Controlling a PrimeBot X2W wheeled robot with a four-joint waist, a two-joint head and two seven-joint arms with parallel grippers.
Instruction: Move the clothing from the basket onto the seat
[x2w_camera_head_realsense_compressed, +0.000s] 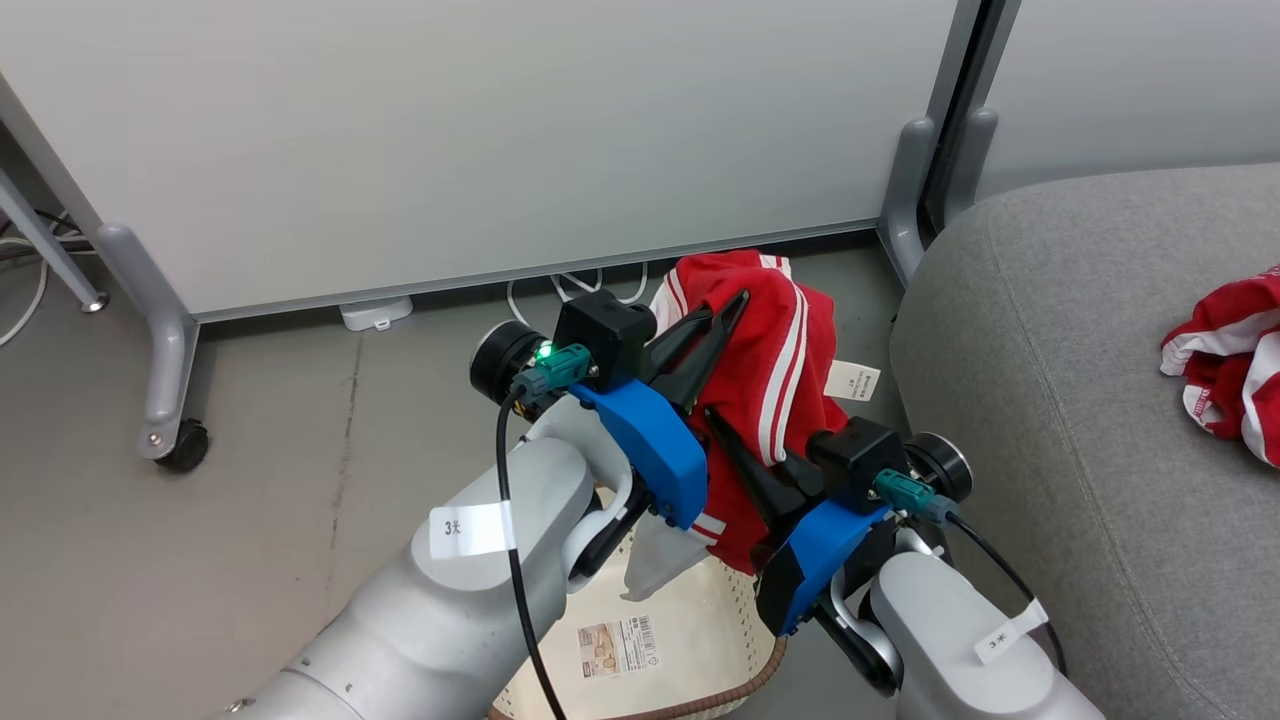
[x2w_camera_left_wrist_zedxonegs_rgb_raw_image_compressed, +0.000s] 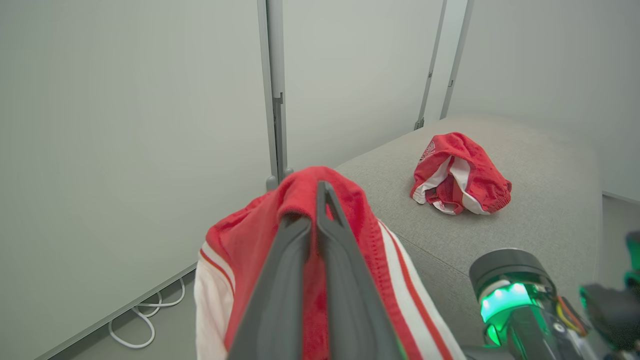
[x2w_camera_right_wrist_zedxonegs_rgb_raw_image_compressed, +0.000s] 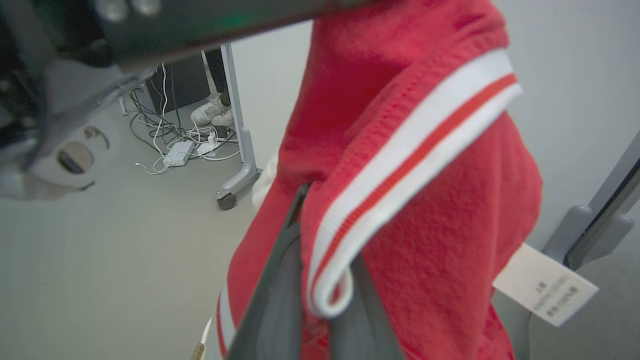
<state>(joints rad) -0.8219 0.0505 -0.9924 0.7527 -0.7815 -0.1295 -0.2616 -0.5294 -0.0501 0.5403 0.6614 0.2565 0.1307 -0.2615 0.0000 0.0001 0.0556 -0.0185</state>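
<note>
So the red garment (x2w_camera_head_realsense_compressed: 770, 350) with the white stripes is up in the air, bunched between both my claws. Its lower end dangles over the open top of the basket (x2w_camera_head_realsense_compressed: 745, 680), and I honestly can't tell if it touches the inside. My left claw (x2w_camera_head_realsense_compressed: 738, 300) is clamped tight on the top of it. From my left wrist the two fingers are pressed together with red fabric draped over the tips and down both sides. My right claw (x2w_camera_head_realsense_compressed: 712, 412) is closed on it lower down, pinching in from the other side. From my right wrist the striped trim loops right between the fingers. A white care tag (x2w_camera_head_realsense_compressed: 852, 381) sticks out of the garment on the side toward the seat (x2w_camera_head_realsense_compressed: 1050, 400).

The basket sits on the floor right under my forearms, cream with a brown rim, and its label sticker (x2w_camera_head_realsense_compressed: 618, 647) shows on the bottom. The seat is just beside it on my right, big and grey. The second red piece (x2w_camera_head_realsense_compressed: 1225, 370) lies crumpled on the cushion, well apart from the one I'm holding.

Past all that there's a pale partition panel (x2w_camera_head_realsense_compressed: 450, 130) on grey legs, with a caster wheel (x2w_camera_head_realsense_compressed: 185, 445) off to my left. Some white cables (x2w_camera_head_realsense_compressed: 590, 285) and a small white box (x2w_camera_head_realsense_compressed: 375, 312) lie on the floor along the panel's bottom edge.
</note>
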